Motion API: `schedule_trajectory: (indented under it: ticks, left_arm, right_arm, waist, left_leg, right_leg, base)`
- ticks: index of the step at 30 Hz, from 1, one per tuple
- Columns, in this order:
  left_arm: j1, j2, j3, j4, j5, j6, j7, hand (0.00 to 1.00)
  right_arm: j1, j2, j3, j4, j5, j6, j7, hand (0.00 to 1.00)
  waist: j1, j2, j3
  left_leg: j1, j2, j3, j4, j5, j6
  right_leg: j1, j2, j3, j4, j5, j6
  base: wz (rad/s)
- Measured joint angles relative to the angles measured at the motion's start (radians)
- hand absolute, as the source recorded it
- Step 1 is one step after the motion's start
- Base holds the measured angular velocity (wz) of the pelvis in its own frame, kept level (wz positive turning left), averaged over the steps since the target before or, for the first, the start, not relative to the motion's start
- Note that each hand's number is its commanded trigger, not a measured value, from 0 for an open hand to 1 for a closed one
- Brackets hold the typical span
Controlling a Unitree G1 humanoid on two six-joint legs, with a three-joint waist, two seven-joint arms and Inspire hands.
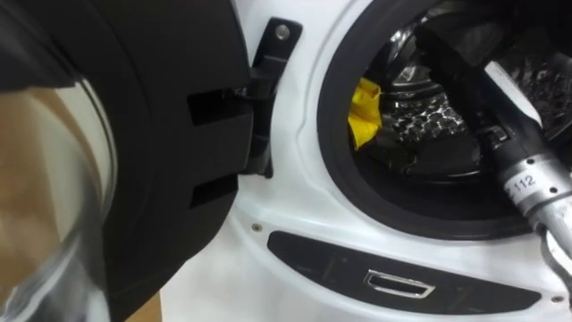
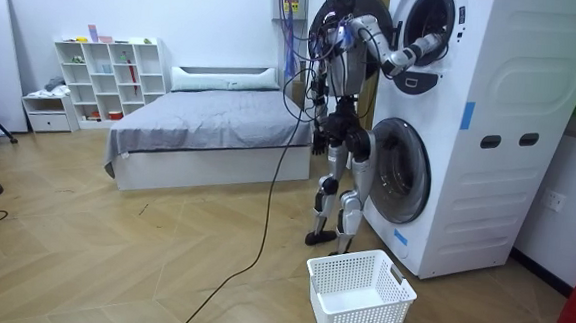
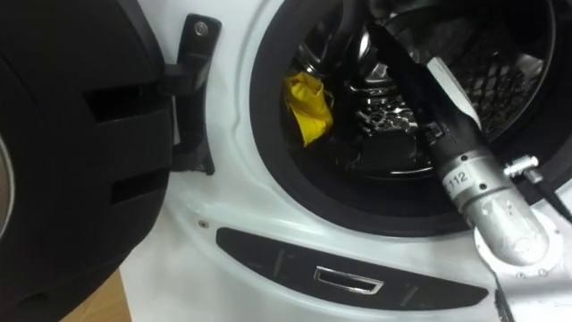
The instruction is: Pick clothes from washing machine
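- Wooden floor [image 2: 142,263], a bed [image 2: 211,117] by the far wall, and the robot stood close against the stacked white washing machine [image 2: 499,144], facing its upper drum [image 1: 429,121].
- The door [image 1: 152,134] was swung wide to the robot's left, well out of the way, so the drum's mouth was free for a reach.
- The right arm [image 1: 527,179] came in over the lower right edge of the opening and ran deep inside. The right hand was lost in the dark at the back, but it was spread, not clamped on cloth.
- A yellow cloth [image 1: 366,112] lay bunched at the drum's left edge, just inside the black seal and apart from the arm. It was not out yet.
- The left hand [image 2: 321,141] hung by the hip, idle, its fingers too small to read.
- A white basket [image 2: 360,296] sat on the floor at the robot's feet, probably parked there to catch whatever came out.
- It looked like the reaching stage, early in the job.
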Motion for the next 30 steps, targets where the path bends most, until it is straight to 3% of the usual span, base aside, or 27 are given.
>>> schedule_trajectory:
  ticks: [6, 8, 11, 13, 23, 30]
  left_arm:
    - [0.003, 0.015, 0.002, -0.002, 0.024, 0.006, -0.04, 0.0]
    - [-0.001, 0.016, 0.001, -0.002, 0.033, 0.01, -0.051, 0.0]
    - [-0.001, 0.019, 0.0, -0.002, 0.036, 0.015, -0.06, 0.0]
    - [0.0, 0.022, 0.001, -0.002, 0.047, 0.027, -0.06, 0.0]
    - [0.002, 0.027, -0.004, -0.002, 0.063, 0.035, -0.06, 0.0]
    - [0.003, 0.05, -0.061, -0.002, 0.061, 0.033, -0.06, 0.0]
  right_arm:
    - [-0.033, -0.001, -0.004, 0.056, 0.002, 0.011, 0.09, 0.0]
    - [-0.059, 0.0, -0.004, 0.084, 0.005, 0.014, 0.121, 0.0]
    - [-0.079, -0.001, -0.002, 0.101, 0.003, 0.036, 0.17, 0.0]
    - [-0.111, -0.004, -0.002, 0.119, 0.003, 0.058, 0.203, 0.0]
    - [-0.138, -0.038, -0.002, 0.132, -0.003, 0.078, 0.27, 0.0]
    - [-0.164, -0.039, 0.009, 0.144, -0.001, 0.077, 0.313, 0.0]
  waist:
    - [-0.002, -0.016, -0.0102]
    - [-0.005, -0.018, -0.0094]
    - [-0.007, -0.022, -0.0098]
    - [-0.011, -0.03, -0.0143]
    - [-0.013, -0.039, -0.0124]
    - [-0.011, -0.033, -0.0079]
  left_leg:
    - [-0.008, -0.001, -0.003, 0.008, 0.0, 0.0]
    - [-0.01, -0.002, -0.002, 0.012, 0.0, 0.0]
    - [-0.01, -0.003, -0.002, 0.016, 0.0, 0.0]
    - [-0.022, -0.003, -0.001, 0.022, 0.0, 0.0]
    - [-0.027, -0.003, -0.002, 0.027, 0.0, 0.0]
    - [-0.027, -0.003, 0.003, 0.027, 0.0, 0.0]
  right_leg:
    - [-0.002, -0.004, -0.02, 0.001, 0.0, 0.0]
    - [-0.002, -0.006, -0.037, 0.001, 0.001, -0.001]
    - [-0.002, -0.008, -0.038, 0.003, 0.001, -0.001]
    - [-0.014, -0.008, -0.039, 0.007, 0.001, -0.002]
    - [-0.014, -0.009, -0.047, 0.005, 0.002, -0.003]
    - [-0.015, -0.007, -0.031, 0.004, 0.002, -0.003]
  base:
    - [0.0]
    - [0.0]
    - [0.0]
    - [-0.02]
    - [0.0]
    - [-0.02]
